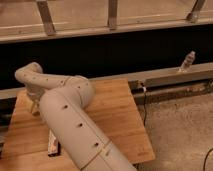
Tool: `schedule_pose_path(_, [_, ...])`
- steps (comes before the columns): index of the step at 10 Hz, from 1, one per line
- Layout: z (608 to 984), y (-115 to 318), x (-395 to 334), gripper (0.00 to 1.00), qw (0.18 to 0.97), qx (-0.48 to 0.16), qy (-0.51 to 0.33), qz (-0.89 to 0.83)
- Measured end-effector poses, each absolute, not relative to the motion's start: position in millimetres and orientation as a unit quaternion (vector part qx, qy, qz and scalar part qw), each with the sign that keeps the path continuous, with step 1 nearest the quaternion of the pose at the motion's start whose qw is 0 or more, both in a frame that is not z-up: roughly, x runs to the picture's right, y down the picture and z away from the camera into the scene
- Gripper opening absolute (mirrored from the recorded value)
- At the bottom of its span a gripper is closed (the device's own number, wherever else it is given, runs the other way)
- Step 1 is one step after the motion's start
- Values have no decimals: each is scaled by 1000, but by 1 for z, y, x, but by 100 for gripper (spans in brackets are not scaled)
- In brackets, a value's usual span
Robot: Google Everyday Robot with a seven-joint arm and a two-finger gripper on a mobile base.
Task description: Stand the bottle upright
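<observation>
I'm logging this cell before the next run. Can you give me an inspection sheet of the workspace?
Surface: wooden table, arm across its left half.
Job's things: cream bottle not seen, perhaps hidden by the arm.
Clutter: flat packet beside the arm near the front left; clear bottle standing on the far ledge.
Tool: tool low over the table's rear left.
Cables: cable hanging at the table's rear right corner.
Surroundings: speckled floor, dark wall behind.
</observation>
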State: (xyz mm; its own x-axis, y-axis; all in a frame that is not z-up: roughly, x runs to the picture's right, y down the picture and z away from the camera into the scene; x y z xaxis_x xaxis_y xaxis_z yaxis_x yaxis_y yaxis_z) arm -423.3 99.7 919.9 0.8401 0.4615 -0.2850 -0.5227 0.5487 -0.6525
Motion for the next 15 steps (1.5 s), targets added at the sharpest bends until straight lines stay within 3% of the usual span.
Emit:
schedule_pose_path(6, [918,95,-435,80,882,-384,33,271])
schedule_pose_path(8, [918,94,-434,74,884,-383,34,268])
schedule_pose_path(9, [919,95,-435,69,884,-383,34,266])
schedule_pose_path(11, [918,97,-437,42,885,-384,35,260])
schedule_pose_path(15, [916,97,-435,4,886,-384,31,259])
